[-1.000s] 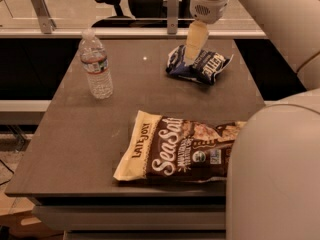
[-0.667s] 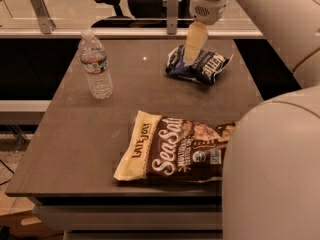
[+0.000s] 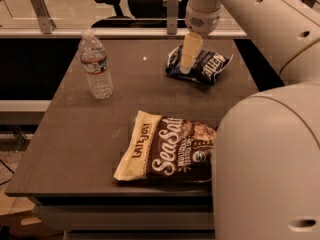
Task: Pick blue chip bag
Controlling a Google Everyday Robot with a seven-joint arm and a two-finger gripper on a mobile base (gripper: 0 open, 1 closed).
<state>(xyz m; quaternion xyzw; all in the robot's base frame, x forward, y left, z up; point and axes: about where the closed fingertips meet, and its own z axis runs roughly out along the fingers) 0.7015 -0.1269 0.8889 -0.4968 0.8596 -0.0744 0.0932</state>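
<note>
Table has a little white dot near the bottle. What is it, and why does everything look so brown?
Camera view: the dot looks like glare from a lamp overhead on the smooth table. Camera view: the light is warm and dim, so everything is tinted brown, and the blue chip bag looks nearly black where the gripper points down at it.

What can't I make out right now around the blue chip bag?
Camera view:
The hand, low over the blue chip bag, covers the bag's left part; contact there is hidden.
Sea Salt bag: right end hidden behind the robot's body.
Water bottle label: too small to read.
</note>
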